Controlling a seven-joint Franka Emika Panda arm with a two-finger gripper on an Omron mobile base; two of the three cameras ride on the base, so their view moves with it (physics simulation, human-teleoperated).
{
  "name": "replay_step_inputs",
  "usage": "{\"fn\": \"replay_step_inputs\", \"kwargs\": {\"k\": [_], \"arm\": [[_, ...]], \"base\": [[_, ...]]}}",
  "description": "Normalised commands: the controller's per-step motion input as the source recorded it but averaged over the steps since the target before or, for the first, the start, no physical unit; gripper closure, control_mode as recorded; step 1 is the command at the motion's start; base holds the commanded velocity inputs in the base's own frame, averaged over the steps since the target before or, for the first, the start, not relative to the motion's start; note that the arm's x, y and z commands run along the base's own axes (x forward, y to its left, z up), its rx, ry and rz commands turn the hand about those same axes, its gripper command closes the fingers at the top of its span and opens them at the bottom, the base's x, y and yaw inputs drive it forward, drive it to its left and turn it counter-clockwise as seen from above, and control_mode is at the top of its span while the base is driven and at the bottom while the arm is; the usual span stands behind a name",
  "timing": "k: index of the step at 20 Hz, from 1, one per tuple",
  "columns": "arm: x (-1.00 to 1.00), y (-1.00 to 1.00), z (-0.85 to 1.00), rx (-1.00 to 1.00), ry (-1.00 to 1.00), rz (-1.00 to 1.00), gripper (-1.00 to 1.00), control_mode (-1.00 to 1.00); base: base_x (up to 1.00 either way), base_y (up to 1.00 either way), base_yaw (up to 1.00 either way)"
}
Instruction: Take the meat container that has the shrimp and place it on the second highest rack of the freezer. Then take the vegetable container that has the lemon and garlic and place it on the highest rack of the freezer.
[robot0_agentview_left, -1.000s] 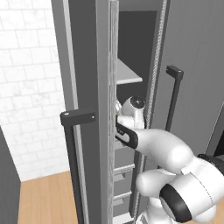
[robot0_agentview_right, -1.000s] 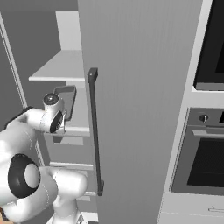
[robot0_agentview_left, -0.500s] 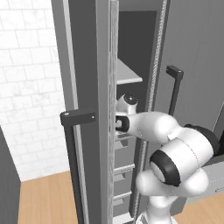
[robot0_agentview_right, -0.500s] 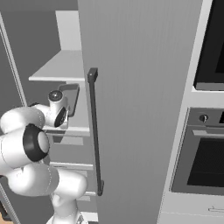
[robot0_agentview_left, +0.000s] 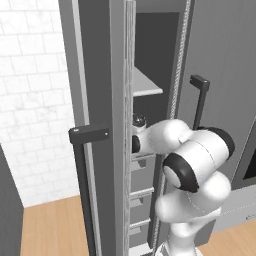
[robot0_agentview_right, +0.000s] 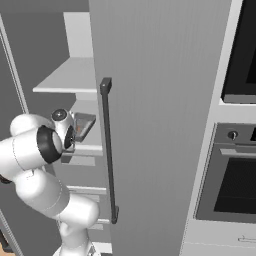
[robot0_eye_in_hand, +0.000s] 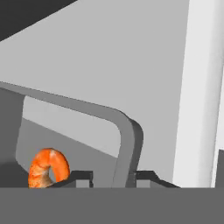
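Left base view: the arm reaches into the open freezer (robot0_agentview_left: 220, 60), wrist hidden behind the door edge; a pale shelf (robot0_agentview_left: 145, 86) sits above it, drawers below. Right base view: the hand is at the lower shelf (robot0_agentview_right: 87, 148), where a grey tray (robot0_agentview_right: 82, 125) rests, tilted, just beyond it under the upper shelf. Hand view: the gripper (robot0_eye_in_hand: 111, 177) has its two tips on either side of the tray's rim, slightly parted; whether they pinch it cannot be told. The shrimp (robot0_eye_in_hand: 48, 168) lies inside the tray near that rim.
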Motion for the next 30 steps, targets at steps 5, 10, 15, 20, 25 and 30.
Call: {"fn": "replay_step_inputs", "kwargs": {"k": [5, 10, 15, 20, 25, 30], "arm": [[-0.04, 0.03, -0.03, 0.0, -0.01, -0.01, -1.0, -1.0], [-0.28, 0.03, 0.01, -0.01, -0.06, 0.0, -1.0, -1.0], [-0.39, 0.0, 0.65, -0.01, -0.13, 0.0, -1.0, -1.0], [-0.2, 0.0, 1.0, 0.0, -0.13, 0.02, -1.0, -1.0], [-0.46, -0.01, 0.97, 0.0, -0.03, 0.13, -1.0, -1.0], [-0.99, -0.07, 0.54, -0.04, 0.06, 0.41, -1.0, -1.0]], "base": [[0.0, 0.0, 0.0], [0.0, 0.0, 0.0], [0.0, 0.0, 0.0], [0.0, 0.0, 0.0], [0.0, 0.0, 0.0], [0.0, 0.0, 0.0]]}}
